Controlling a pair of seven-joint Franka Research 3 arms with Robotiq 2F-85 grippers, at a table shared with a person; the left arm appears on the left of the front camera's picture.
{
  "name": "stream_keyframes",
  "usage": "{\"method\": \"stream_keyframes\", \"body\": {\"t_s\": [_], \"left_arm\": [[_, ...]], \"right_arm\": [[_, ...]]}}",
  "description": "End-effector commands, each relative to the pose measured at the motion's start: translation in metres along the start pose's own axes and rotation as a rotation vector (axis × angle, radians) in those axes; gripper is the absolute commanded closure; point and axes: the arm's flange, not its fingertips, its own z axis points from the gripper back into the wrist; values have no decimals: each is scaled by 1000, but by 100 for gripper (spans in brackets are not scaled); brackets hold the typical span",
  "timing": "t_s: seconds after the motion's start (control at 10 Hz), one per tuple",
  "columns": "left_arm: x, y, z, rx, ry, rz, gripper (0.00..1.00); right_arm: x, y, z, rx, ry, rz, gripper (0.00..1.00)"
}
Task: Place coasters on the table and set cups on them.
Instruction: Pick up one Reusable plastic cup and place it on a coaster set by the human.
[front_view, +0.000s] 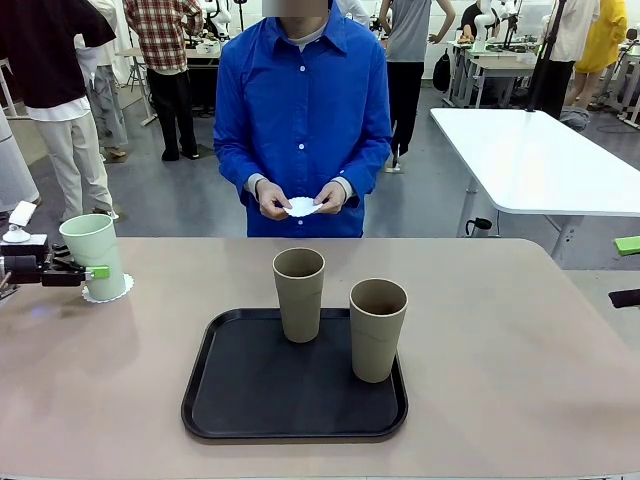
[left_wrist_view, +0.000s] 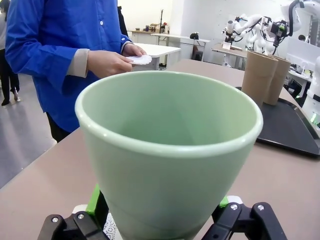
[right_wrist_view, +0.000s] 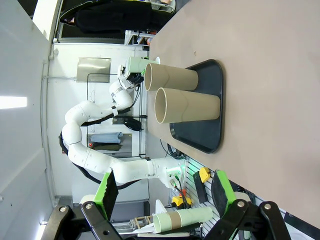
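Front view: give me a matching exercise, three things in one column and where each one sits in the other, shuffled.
Things:
1 green cup
2 farther tan cup
3 loose doily

Places:
a in the person's hands
b on the black tray
c on another doily, left side of the table

Pairs: 1-c, 2-b, 3-a

Tan cups (right_wrist_view: 192, 106) on black tray (right_wrist_view: 200, 136) (both upright); right gripper (right_wrist_view: 165, 189) spread wide.

White jointed left arm (right_wrist_view: 100, 162); black right claw (right_wrist_view: 165, 194) with bright green pads (right_wrist_view: 107, 190).
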Motion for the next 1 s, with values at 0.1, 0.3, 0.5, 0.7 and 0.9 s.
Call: {"method": "stream_keyframes", "body": {"t_s": [0.1,0.3,0.5,0.7,0.9], "left_arm": [[-3,4,5,-30,-1,-44,0],[-3,6,6,-30,-5,-45,0],[-3,8,7,-27,-17,-49,0],[-2,9,8,-16,-15,-40,0],[-4,9,7,-22,-9,-33,0]], "right_arm": [[2,1,-1,22,-5,15,0],[2,1,-1,22,-5,15,0],[2,1,-1,22,-5,15,0],[2,1,-1,22,-5,15,0],[2,1,-1,22,-5,15,0]]}}
